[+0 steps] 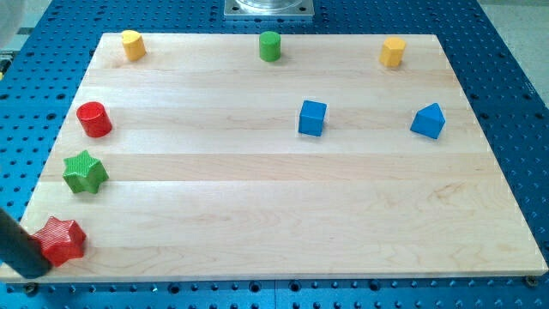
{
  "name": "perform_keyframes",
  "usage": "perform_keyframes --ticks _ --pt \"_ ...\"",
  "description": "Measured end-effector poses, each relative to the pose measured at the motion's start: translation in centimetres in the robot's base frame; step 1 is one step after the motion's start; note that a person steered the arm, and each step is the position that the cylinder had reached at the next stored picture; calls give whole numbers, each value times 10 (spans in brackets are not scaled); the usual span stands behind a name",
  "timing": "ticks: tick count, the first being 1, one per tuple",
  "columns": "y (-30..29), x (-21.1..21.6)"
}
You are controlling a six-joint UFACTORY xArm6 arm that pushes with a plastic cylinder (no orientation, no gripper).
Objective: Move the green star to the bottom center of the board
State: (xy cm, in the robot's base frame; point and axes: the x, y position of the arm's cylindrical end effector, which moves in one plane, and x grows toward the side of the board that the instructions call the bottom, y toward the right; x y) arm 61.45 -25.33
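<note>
While our tip (36, 273), bare rod gripping nothing, is touching the red star (61, 239), we are noting the green star (85, 172) lying just above.

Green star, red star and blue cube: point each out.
Green star-shaped block (85, 172): camera view, top face centre.
Red star-shaped block (60, 239): camera view, top face.
Blue cube block (312, 118): camera view, front face.

High, angled view over whole board (283, 215)

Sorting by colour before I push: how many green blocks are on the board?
2: the green star at the view's left edge, the green cylinder at top centre. None seems hidden.
</note>
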Motion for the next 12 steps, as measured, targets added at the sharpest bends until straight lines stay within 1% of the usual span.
perform_keyframes --ticks 2,3,4,5,6,7,9,11,12 --pt "6 -28" --pt "-42 -43" --pt "-51 -69" --pt "-27 -114" --pt "4 -137" --pt "28 -137" --pt "28 -139" --pt "26 -106" --pt "58 -106"
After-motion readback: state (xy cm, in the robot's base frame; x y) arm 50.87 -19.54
